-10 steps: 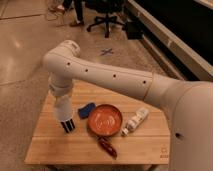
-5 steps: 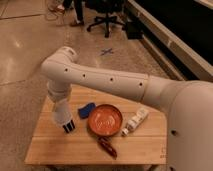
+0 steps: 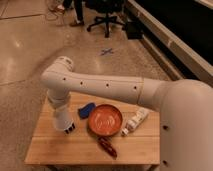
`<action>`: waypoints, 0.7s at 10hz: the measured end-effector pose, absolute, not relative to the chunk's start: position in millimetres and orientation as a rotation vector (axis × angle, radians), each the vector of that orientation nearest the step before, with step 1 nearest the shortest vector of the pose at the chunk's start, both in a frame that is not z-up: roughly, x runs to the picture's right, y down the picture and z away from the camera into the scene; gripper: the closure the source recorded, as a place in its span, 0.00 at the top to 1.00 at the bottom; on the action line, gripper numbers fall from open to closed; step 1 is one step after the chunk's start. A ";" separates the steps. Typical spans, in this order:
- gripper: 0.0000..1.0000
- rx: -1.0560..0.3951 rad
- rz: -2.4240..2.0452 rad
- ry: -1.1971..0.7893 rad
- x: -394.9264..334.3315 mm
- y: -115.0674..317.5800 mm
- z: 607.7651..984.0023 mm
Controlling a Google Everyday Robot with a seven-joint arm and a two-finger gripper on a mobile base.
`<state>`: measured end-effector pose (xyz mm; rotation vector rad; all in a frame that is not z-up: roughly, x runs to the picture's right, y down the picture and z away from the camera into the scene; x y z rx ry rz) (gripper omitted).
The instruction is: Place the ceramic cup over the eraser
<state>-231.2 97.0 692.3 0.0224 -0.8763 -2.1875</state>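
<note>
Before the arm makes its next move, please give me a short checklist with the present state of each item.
1. Gripper well above the left part of the wooden table: ok.
2. Ceramic cup in view: cannot tell.
3. Eraser in view: cannot tell, arm covers that spot.
4. Orange bowl apart from the gripper: ok.
5. Blue lump close beside the arm: ok.
6. White bottle and dark red object away from the gripper: ok.

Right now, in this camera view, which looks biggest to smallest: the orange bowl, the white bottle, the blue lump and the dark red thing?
1. Orange bowl, clearly largest.
2. White bottle.
3. Dark red object and blue lump look about alike; I won't rank them.

The gripper is well above the table's left part, left of the bowl.
</note>
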 end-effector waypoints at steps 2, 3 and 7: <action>0.26 0.018 -2.172 -0.879 -237.8 105.7 702.2; 0.35 0.013 -2.168 -0.880 -240.0 109.5 706.3; 0.71 -0.024 -2.163 -0.859 -240.5 123.2 724.6</action>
